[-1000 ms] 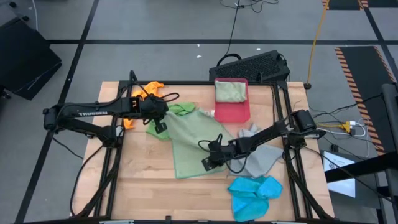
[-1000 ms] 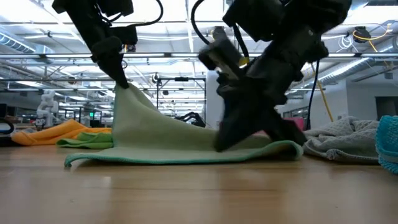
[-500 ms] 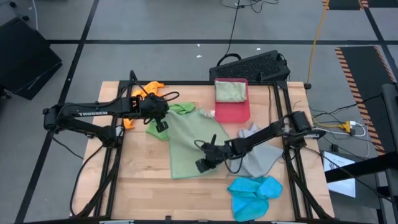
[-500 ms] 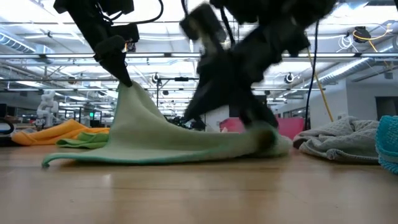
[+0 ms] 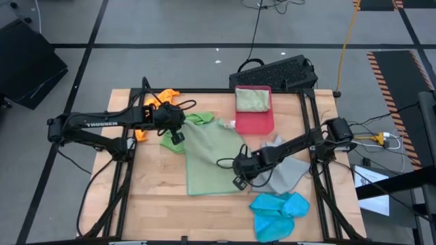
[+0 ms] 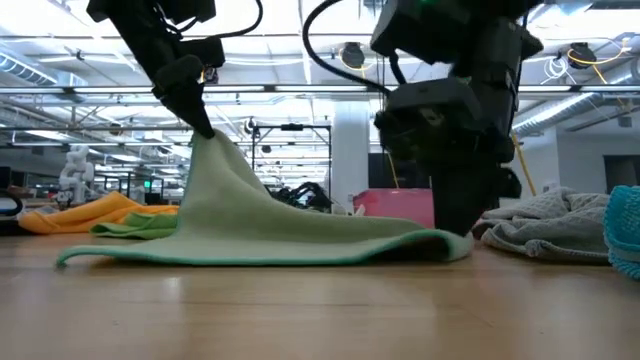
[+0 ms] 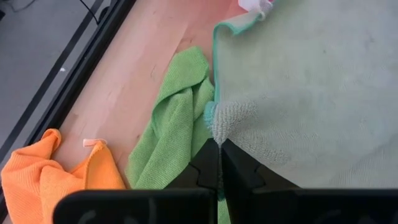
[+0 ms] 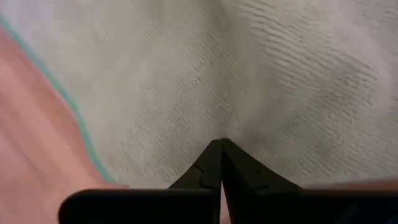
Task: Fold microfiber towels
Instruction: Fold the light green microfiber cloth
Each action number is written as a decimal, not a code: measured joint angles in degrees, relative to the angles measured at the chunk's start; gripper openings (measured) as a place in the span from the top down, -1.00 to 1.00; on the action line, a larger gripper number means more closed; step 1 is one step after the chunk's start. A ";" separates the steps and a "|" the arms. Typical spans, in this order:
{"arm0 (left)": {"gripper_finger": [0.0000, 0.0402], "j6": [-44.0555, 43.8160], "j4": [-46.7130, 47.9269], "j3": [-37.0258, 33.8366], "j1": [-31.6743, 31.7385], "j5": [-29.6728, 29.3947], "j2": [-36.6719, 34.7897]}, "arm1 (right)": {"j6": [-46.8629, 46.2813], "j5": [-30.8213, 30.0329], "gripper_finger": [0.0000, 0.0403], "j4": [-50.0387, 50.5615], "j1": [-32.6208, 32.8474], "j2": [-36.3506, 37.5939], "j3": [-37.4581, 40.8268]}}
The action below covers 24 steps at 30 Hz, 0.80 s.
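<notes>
Only the left gripper is pinching the pale sage towel [image 5: 208, 160] at mid-table: this gripper [image 5: 176, 138], fingers pressed together on a far corner, is holding that corner raised above the wood, while the right gripper [image 5: 238, 181], shut but empty, is sweeping low over the near right part. Between them the cloth is sloping down like a tent. It is lying lengthwise from the far side toward the near edge, its near hem flat on the boards. To fold it cleanly, the raised corner would likely need carrying over in step with the other, edges matched and the cloth kept taut. The bright green towel [image 5: 197, 120] and orange towel [image 5: 167, 95] are bunched beside the left arm, grey [image 5: 289, 170] and blue [image 5: 279, 211] ones at right.
</notes>
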<state>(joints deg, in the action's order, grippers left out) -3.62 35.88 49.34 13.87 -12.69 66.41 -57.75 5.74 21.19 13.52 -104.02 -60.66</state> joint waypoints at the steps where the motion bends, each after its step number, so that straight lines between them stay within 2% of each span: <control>1: 0.95 0.02 -0.02 0.02 0.00 0.00 0.00 | -1.11 0.56 1.00 -2.32 0.24 -0.49 0.35; 9: 0.95 0.58 -0.04 0.02 0.04 0.09 0.00 | -14.92 3.32 1.00 -22.74 2.43 -2.68 1.02; 12: 0.95 0.88 -0.04 0.02 0.04 0.11 0.02 | -17.35 3.86 1.00 -25.56 2.31 -1.55 0.78; 17: 0.95 0.91 0.53 0.02 0.04 0.13 0.00 | -15.53 2.81 1.00 -16.10 0.66 3.84 0.78; 21: 0.95 0.89 2.42 0.02 0.04 0.14 0.02 | -14.18 -1.95 0.99 0.39 -1.16 10.11 0.78; 24: 0.95 0.88 3.00 0.02 0.04 0.15 0.02 | -12.58 -2.39 0.90 9.89 -3.40 14.18 0.78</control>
<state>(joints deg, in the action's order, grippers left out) -2.74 38.88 49.36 13.91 -12.53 66.43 -70.33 3.35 31.08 10.12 -89.84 -59.88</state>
